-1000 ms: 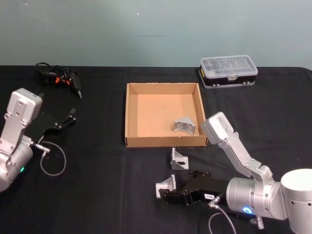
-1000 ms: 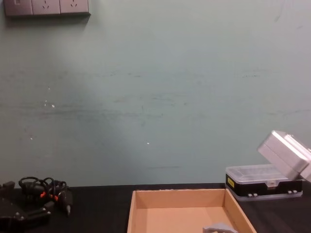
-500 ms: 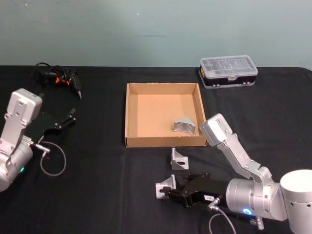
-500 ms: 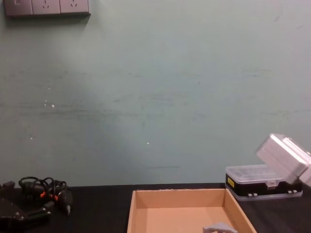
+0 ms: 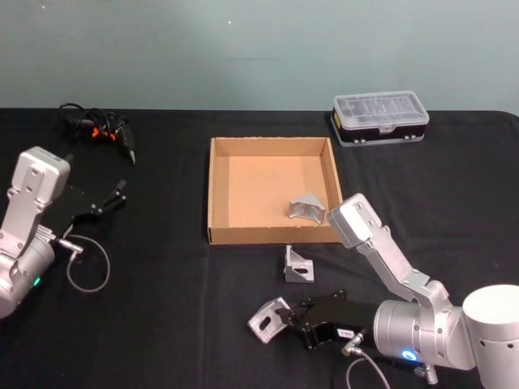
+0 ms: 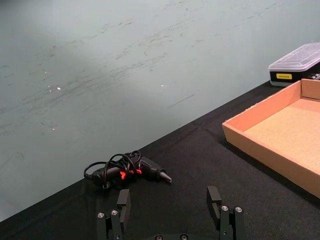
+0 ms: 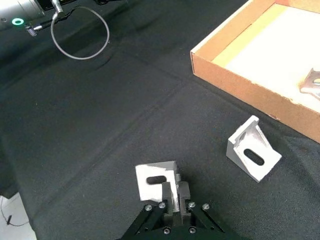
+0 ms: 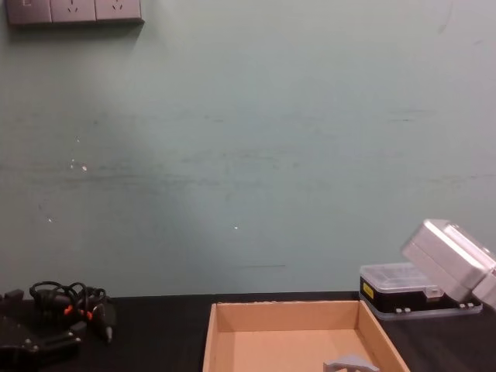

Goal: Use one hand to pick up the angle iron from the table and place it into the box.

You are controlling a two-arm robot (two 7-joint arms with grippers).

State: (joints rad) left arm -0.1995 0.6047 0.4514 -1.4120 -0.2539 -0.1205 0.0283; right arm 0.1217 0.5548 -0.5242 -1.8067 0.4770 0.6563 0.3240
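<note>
Both arms are chunky silver-grey boxy links: left arm (image 5: 32, 194) at the head view's left edge, right arm (image 5: 389, 259) lower right, with a fat white round shell (image 5: 495, 324). Black claws on the left gripper (image 5: 122, 193) and right gripper (image 5: 290, 318), with tiny silver screws (image 7: 163, 205). There's a green light (image 5: 36, 282) on the left, a blue ring (image 5: 409, 354) on the right, and a thin grey cable loop (image 5: 108, 261).

The right gripper (image 5: 290, 318) has clamped the near angle iron (image 5: 269, 319); the piece now tilts, shifted leftward.
</note>
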